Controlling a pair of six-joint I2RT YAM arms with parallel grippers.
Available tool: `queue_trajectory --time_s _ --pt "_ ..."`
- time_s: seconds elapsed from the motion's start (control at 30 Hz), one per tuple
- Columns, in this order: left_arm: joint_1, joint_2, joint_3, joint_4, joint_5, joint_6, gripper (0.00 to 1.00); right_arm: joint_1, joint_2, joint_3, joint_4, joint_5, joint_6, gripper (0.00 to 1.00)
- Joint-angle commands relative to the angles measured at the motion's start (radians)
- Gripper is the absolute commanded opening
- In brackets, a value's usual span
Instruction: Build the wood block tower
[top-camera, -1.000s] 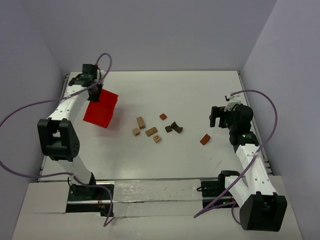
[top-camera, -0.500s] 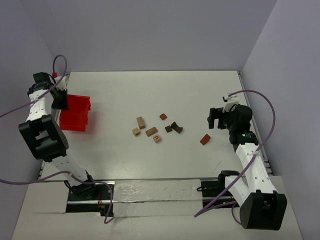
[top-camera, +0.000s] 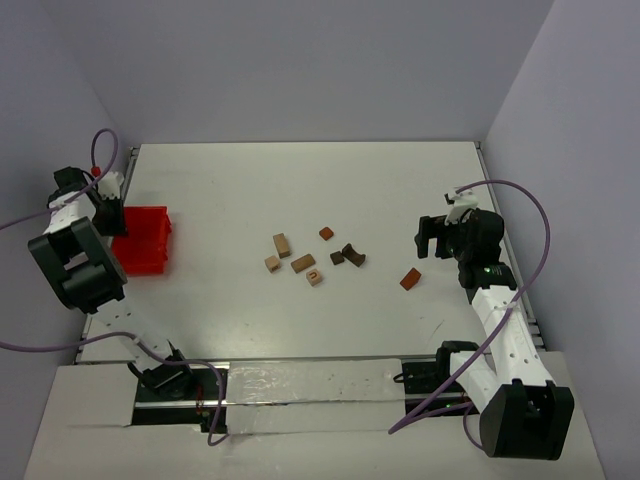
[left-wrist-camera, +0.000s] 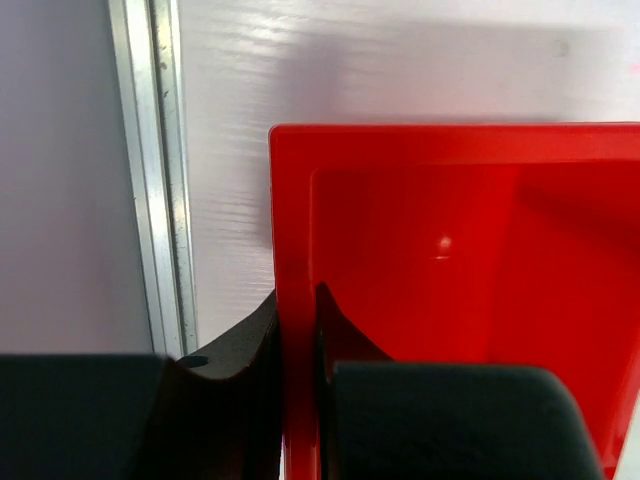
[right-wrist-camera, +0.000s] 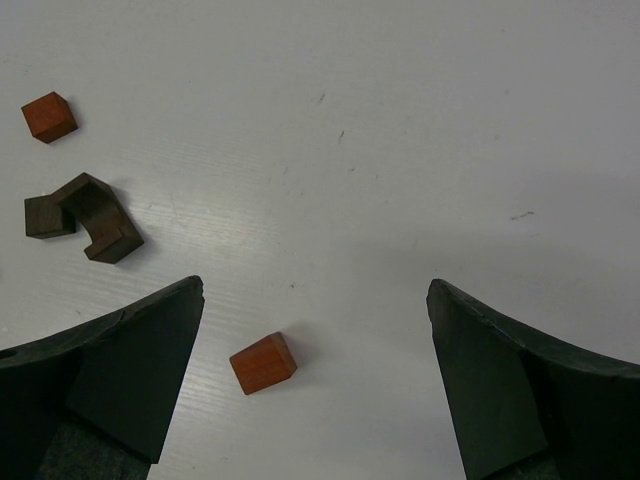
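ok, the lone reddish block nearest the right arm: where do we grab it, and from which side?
Take the reddish-brown block from straight above, pinching two opposite side faces. It lies flat and alone on the table, so every side is free. It sits skewed to the open right gripper, so I'd probably turn the wrist to square the fingers to its faces.

Blocks (top-camera: 303, 263) right of bin (top-camera: 145, 245)
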Motion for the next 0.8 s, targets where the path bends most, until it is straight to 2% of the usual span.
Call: queue_trajectory --time_s 0.0,0.1,0.4,0.57,0.63,0.77 --pt "0.015 -0.004 -0.054 0.093 0.02 0.018 0.01 0.002 0.002 0.024 0.007 -0.004 -0.007 1.0" --pt "0.017 -0.001 -0.07 0.11 0.02 0.023 0.03 0.002 -0.001 0.022 0.009 -0.008 -0.008 1.0" --pt "0.019 0.019 -0.068 0.112 0.014 0.044 0.22 0.002 -0.006 0.022 0.004 -0.018 -0.01 1.0" --pt "0.018 -0.008 -0.057 0.099 0.017 0.048 0.46 0.002 -0.008 0.024 0.001 -0.025 -0.007 1.0" --pt "0.018 -0.017 -0.045 0.083 0.023 0.048 0.66 0.002 -0.01 0.024 0.001 -0.027 -0.007 1.0" --pt "0.018 -0.052 -0.003 0.029 0.056 0.045 0.75 0.002 -0.014 0.022 0.004 -0.032 -0.005 1.0"
